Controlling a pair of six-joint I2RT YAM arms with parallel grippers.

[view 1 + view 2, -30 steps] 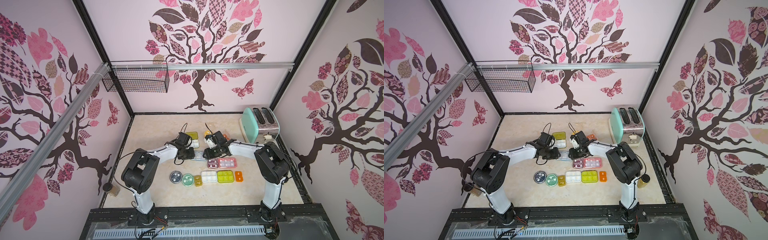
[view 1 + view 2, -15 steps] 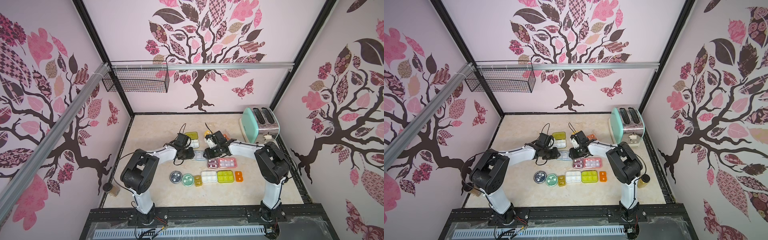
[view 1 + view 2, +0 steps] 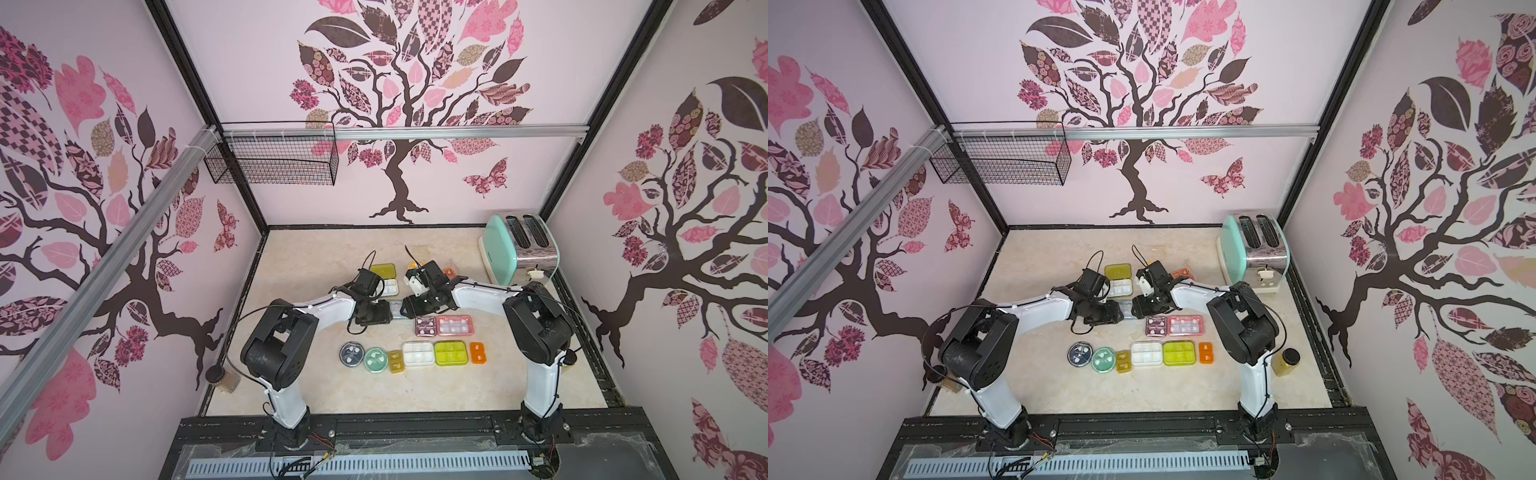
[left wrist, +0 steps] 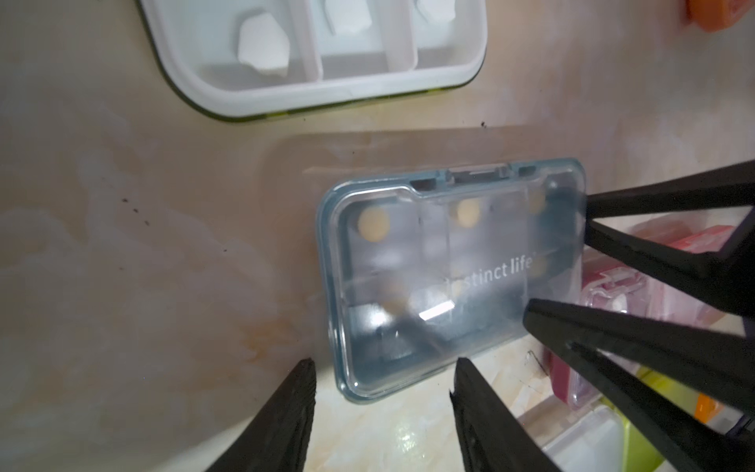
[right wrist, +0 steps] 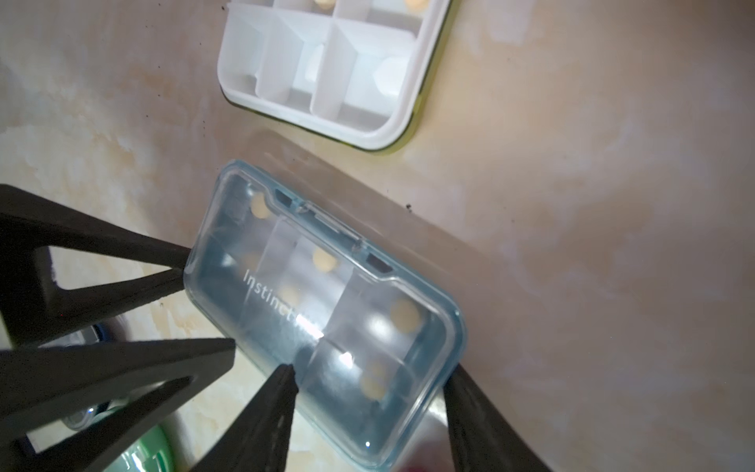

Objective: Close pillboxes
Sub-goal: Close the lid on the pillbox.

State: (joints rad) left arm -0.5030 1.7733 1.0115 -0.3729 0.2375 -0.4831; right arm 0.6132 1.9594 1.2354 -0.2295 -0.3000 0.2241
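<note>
A blue translucent pillbox (image 4: 449,269) (image 5: 327,310) lies flat on the table with its lid down, between the two grippers (image 3: 397,309). My left gripper (image 4: 384,367) is open, its fingertips just short of one corner of the box. My right gripper (image 5: 369,370) is open too, its jaws standing on either side of the box's other end. Just beyond lies a lime pillbox (image 3: 384,277) with its lid up and its white tray (image 4: 318,61) (image 5: 327,73) showing pills. Maroon (image 3: 424,325) and pink (image 3: 455,325) pillboxes lie beside the right gripper.
Nearer the front stands a row of shut pillboxes: navy round (image 3: 351,354), green round (image 3: 376,358), amber (image 3: 395,360), white (image 3: 417,353), lime (image 3: 451,352), orange (image 3: 478,352). A mint toaster (image 3: 515,249) is at the back right. Dark-lidded jars (image 3: 220,376) (image 3: 1285,361) stand at the table's sides.
Both grippers' jaws have widened around the blue pillbox. Both arms have shifted slightly, and the box lies in the same place.
</note>
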